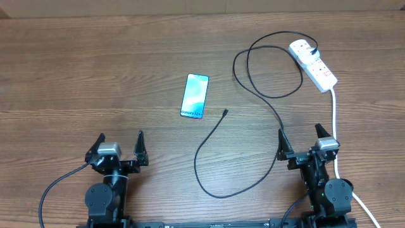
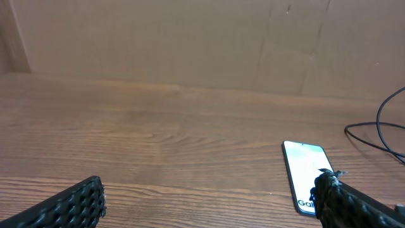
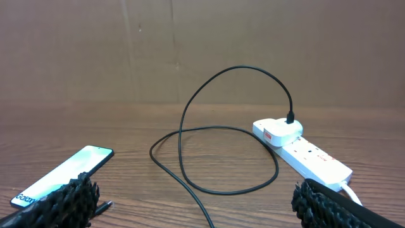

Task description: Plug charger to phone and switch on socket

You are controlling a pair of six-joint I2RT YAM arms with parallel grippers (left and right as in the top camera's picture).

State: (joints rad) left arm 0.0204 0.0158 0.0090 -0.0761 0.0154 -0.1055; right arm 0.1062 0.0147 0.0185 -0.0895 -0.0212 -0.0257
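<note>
Overhead: one phone lies flat at centre frame, its long axis running almost top to bottom and its lettered short edge toward the arms. One charger snakes across the table. Its connector tip rests just right of the phone's lower edge, apart from it, and its plug sits in the one socket at upper right. The left gripper and right gripper stand at the bottom edge, both spread wide and empty. The right one is nearer the tip, the left nearer the phone.

Left wrist: the phone shows at lower right, and nothing lies between the splayed fingers.

Right wrist: the phone is at lower left with the tip beside it. The socket lies at right, cable arching up from the plug. These jaws grasp nothing either.
</note>
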